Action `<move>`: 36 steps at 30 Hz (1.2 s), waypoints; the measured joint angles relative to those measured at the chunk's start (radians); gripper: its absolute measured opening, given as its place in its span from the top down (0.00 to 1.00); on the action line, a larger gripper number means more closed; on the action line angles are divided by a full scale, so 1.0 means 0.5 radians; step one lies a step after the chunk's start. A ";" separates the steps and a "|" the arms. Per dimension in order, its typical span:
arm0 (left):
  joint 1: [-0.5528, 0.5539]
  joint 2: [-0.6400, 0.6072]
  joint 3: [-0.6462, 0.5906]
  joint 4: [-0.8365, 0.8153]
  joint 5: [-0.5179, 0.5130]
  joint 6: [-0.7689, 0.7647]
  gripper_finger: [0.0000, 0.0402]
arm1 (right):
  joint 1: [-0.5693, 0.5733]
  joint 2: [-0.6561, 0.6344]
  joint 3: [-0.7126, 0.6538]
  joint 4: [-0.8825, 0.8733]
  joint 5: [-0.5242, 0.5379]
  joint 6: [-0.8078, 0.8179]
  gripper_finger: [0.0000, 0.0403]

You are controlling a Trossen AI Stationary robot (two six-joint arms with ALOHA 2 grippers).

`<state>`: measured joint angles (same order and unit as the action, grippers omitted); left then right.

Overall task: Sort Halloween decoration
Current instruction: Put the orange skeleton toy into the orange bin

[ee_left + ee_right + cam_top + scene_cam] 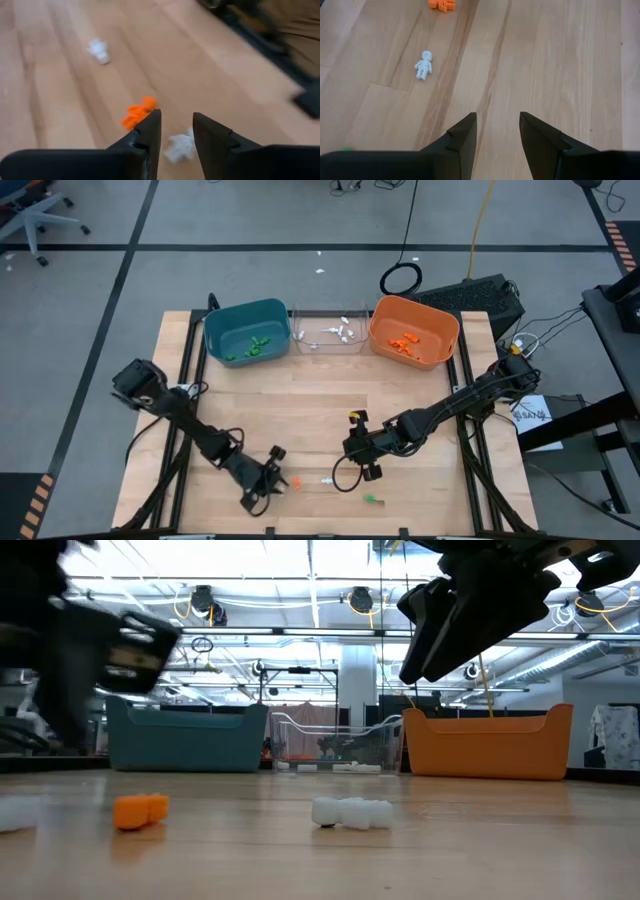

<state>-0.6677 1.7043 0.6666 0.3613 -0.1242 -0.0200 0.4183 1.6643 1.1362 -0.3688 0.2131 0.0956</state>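
High view: the wooden counter [320, 420] carries three bins along its 12 o'clock edge, a teal bin [246, 330] with green trinkets, a clear bin [330, 332] with white ones, and an orange bin [413, 330] with orange ones. The left end effector [272, 476] sits low near the 6 o'clock edge, with an orange trinket [295, 482] just beside it at 3 o'clock. A white trinket [327, 480] lies further toward 3 o'clock, and a green trinket [371, 499] lies near the edge. The right end effector [362, 448] hovers near the counter's middle.

Low view: the orange trinket [140, 810] and the white trinket [352, 813] lie apart on the counter, with the bins behind them. A dark arm hangs above at 1 o'clock.

Left wrist view: the left end effector [176, 131] has its fingers parted and grasps nothing. The orange trinket [138, 113] lies just beside one fingertip. A second white trinket [180, 146] shows in the gap between the fingers.

Right wrist view: the right end effector [496, 125] is released and empty over bare wood. The white trinket [423, 64], a tiny skeleton, lies well ahead of it.
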 joint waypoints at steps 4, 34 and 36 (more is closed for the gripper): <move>-0.080 -0.054 0.001 -0.085 -0.023 0.015 0.71 | 0.000 0.001 0.000 0.005 0.000 -0.005 0.67; 0.236 0.142 0.005 0.205 0.278 0.542 0.50 | 0.000 0.001 0.000 0.055 -0.001 -0.029 0.67; 0.248 0.164 0.005 0.210 0.265 0.540 0.49 | 0.000 0.001 0.000 0.055 -0.001 -0.029 0.67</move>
<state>-0.5435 1.7862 0.6689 0.4664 0.0081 0.2499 0.4183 1.6646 1.1362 -0.3412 0.2127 0.0811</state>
